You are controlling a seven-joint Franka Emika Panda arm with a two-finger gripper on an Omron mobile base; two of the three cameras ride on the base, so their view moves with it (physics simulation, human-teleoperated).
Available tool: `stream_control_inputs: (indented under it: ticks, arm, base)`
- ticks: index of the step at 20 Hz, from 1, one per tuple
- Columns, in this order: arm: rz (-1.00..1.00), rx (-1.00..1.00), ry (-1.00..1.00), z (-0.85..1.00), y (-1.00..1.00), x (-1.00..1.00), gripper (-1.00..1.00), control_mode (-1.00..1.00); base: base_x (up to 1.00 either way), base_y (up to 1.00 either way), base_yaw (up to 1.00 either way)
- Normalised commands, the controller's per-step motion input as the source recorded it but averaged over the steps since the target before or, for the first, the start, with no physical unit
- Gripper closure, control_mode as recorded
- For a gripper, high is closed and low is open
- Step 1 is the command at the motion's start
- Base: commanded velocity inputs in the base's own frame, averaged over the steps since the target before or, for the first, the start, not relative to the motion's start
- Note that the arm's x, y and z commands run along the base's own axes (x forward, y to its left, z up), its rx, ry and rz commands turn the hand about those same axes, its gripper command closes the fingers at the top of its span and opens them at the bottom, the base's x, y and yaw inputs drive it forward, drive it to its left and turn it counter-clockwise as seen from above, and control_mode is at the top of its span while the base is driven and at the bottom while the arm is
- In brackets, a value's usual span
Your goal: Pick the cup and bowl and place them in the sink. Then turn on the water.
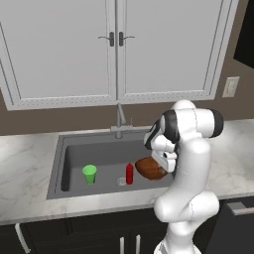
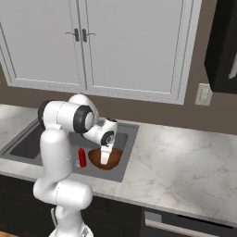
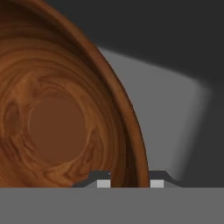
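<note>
The reddish-brown bowl (image 1: 149, 169) (image 2: 96, 159) (image 3: 57, 118) hangs tilted low inside the dark grey sink (image 1: 74, 149) (image 2: 28, 144), at its right end. My gripper (image 1: 166, 164) (image 2: 106, 157) (image 3: 130, 183) reaches down onto it, and in the hand view the two tips sit tight on either side of the bowl's rim. The small green cup (image 1: 90, 174) stands upright on the sink floor to the left, well apart from the bowl. No stream falls from the faucet (image 1: 119, 122) at the back edge.
A small red bottle (image 1: 129, 173) (image 2: 83, 157) stands in the sink just left of the bowl, beside the round drain (image 1: 120, 181). Marble counter (image 2: 185, 157) stretches to the right. White wall cabinets (image 1: 116, 49) hang above the sink.
</note>
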Motion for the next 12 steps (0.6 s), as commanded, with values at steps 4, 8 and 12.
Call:
stream_control_inputs:
  ticks: [4, 8, 12]
  arm:
    - [0.0, 0.0, 0.03, -0.03, 0.0, 0.01, 1.0, -1.0]
    - [0.0, 0.0, 0.06, -0.12, 0.0, 0.0, 1.0, -1.0]
    - [0.0, 0.0, 0.07, -0.13, 0.0, 0.0, 1.0, -1.0]
  base:
    - [0.0, 0.0, 0.0]
    - [0.0, 0.0, 0.0]
    - [0.0, 0.0, 0.0]
